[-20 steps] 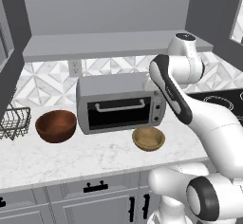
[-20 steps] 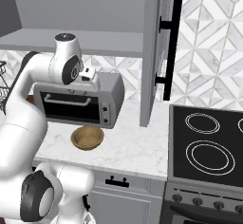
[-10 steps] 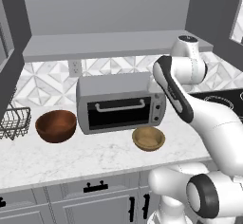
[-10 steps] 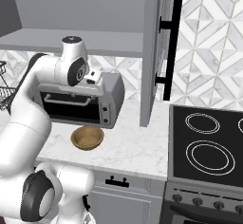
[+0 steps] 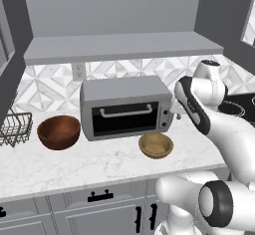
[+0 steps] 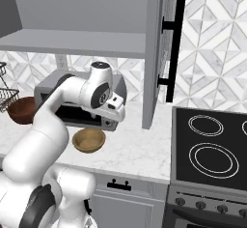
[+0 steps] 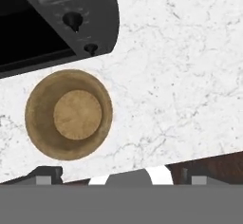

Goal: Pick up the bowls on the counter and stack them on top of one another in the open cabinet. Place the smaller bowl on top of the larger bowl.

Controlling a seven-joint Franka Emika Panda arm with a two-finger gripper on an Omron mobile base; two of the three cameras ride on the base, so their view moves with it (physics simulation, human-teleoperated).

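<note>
Neither bowl is stacked yet; the larger bowl [image 5: 59, 132] sits on the counter [image 5: 99, 167] left of the toaster oven [image 5: 127, 107], the smaller bowl [image 5: 156, 145] in front of it; the open cabinet [image 5: 119, 47] holds nothing; the gripper [image 7: 114, 176] hangs above the smaller bowl, its jaws apparently spread and empty.

No readable text, label, brand or number appears anywhere in these views. The toaster oven [image 5: 127, 107] carries dark knobs [image 7: 71, 20] on its front panel, but no markings beside them can be made out.

Kitchen: toaster oven [image 5: 127, 107], stove [image 6: 212, 149], marble counter [image 5: 99, 167].
</note>
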